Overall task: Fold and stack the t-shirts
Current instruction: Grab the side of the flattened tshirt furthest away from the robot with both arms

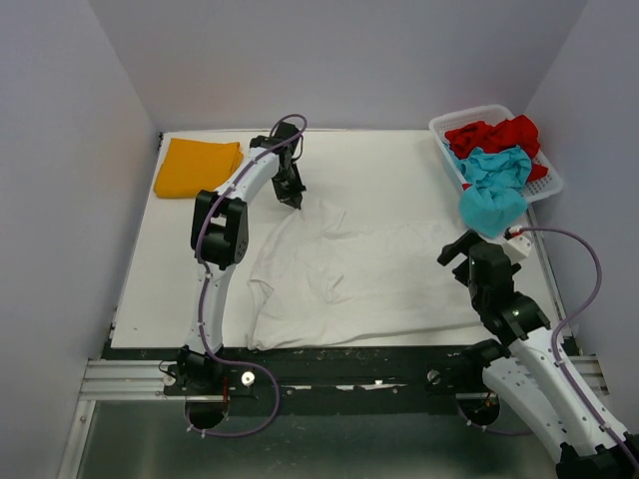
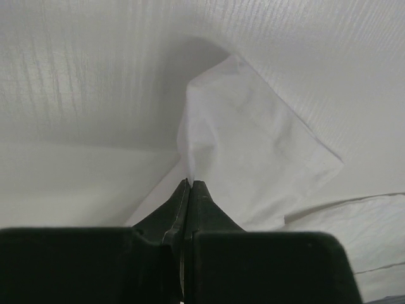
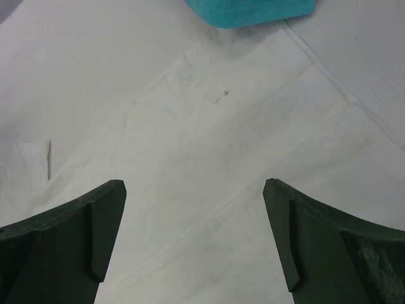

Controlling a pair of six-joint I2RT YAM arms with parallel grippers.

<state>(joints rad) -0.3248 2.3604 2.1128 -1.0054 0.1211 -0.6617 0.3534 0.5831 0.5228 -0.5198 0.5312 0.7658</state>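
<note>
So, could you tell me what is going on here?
A robot is folding t-shirts. The left pincer is shut on a far corner of the white shirt, which lies spread on the table. The right pincer hangs open above that shirt's right side. An orange shirt lies folded at the far left, while a red shirt and a teal shirt wait in the basket.

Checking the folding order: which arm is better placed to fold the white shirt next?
Left, likely. The left gripper is shut on a raised edge of the white shirt; the right gripper hangs open above it, holding nothing.
</note>
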